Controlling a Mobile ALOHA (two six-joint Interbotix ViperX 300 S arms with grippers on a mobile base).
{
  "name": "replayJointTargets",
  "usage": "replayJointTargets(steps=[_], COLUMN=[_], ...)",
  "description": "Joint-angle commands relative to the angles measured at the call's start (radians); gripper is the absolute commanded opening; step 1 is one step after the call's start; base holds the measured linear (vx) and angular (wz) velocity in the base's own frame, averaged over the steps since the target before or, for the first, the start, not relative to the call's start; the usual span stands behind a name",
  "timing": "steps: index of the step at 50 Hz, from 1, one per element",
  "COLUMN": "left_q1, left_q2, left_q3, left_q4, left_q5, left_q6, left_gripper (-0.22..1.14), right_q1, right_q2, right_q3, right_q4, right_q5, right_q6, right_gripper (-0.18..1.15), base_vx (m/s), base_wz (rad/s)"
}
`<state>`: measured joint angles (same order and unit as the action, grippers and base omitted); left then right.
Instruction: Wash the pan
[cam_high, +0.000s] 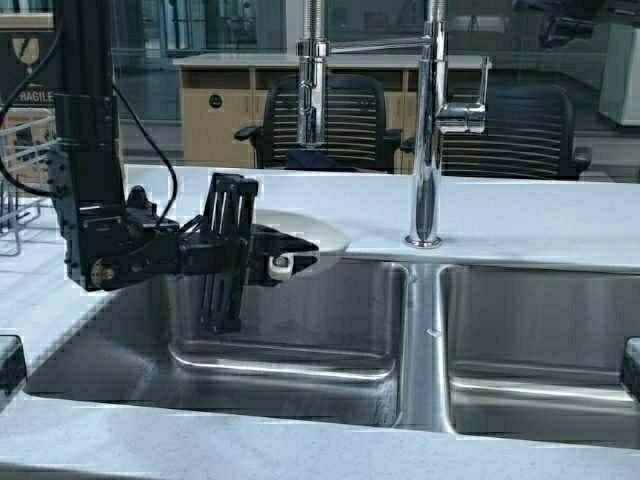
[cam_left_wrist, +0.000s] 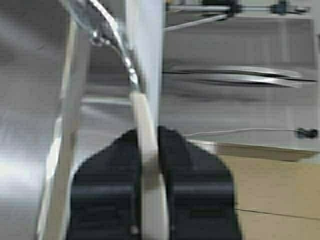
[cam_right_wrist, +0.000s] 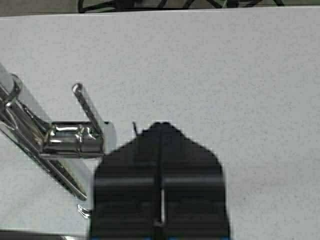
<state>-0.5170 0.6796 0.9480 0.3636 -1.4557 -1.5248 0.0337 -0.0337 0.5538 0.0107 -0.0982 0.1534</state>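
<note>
The cream-white pan (cam_high: 312, 236) hangs over the back rim of the left sink basin (cam_high: 300, 330), tilted on edge. My left gripper (cam_high: 272, 252) is shut on its short handle, whose cream-white tip (cam_high: 280, 267) shows below the fingers. In the left wrist view the handle (cam_left_wrist: 148, 165) is clamped between the black fingers of the left gripper (cam_left_wrist: 148, 134), and the pan (cam_left_wrist: 145, 45) is seen edge-on. The inside of the pan is hidden. My right gripper (cam_right_wrist: 160, 126) is shut and empty above the counter, next to the faucet lever (cam_right_wrist: 86, 106).
A tall chrome faucet (cam_high: 430, 130) with a side lever (cam_high: 463, 117) stands between the two basins, with a spring sprayer (cam_high: 312, 80) behind the left one. The right basin (cam_high: 540, 340) lies to the right. A wire rack (cam_high: 20, 170) stands at the far left.
</note>
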Motion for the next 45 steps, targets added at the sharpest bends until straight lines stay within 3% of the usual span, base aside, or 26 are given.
replayJointTargets(steps=[1, 7, 13, 17, 22, 35, 45], left_q1=[-0.008, -0.009, -0.009, -0.008, -0.008, -0.008, -0.048], left_q2=[-0.117, -0.121, -0.049, 0.0, 0.025, -0.201, -0.486], left_q3=[0.025, 0.012, -0.041, -0.058, -0.04, -0.02, -0.164], left_q4=[0.006, 0.1, 0.181, 0.196, 0.169, 0.161, 0.376], left_q5=[0.141, 0.12, -0.04, -0.095, 0.011, 0.658, 1.655], left_q6=[-0.025, -0.058, -0.061, -0.054, -0.046, 0.017, 0.245], left_gripper=[0.03, 0.03, 0.03, 0.03, 0.03, 0.04, 0.04], right_q1=[0.005, 0.025, 0.044, 0.051, 0.051, 0.052, 0.051], right_q2=[-0.067, -0.143, -0.247, -0.314, -0.385, -0.436, -0.436], right_q3=[0.051, 0.144, 0.239, 0.282, 0.319, 0.336, 0.339], right_q4=[0.017, 0.021, 0.021, 0.021, 0.021, 0.018, 0.018], right_q5=[-0.014, -0.014, -0.012, -0.012, -0.012, -0.011, -0.014], right_q6=[0.018, 0.037, 0.04, 0.041, 0.035, 0.025, 0.029], right_gripper=[0.05, 0.05, 0.05, 0.05, 0.05, 0.05, 0.05], base_vx=[0.0, 0.0, 0.0, 0.0, 0.0, 0.0, 0.0], base_wz=[0.0, 0.0, 0.0, 0.0, 0.0, 0.0, 0.0])
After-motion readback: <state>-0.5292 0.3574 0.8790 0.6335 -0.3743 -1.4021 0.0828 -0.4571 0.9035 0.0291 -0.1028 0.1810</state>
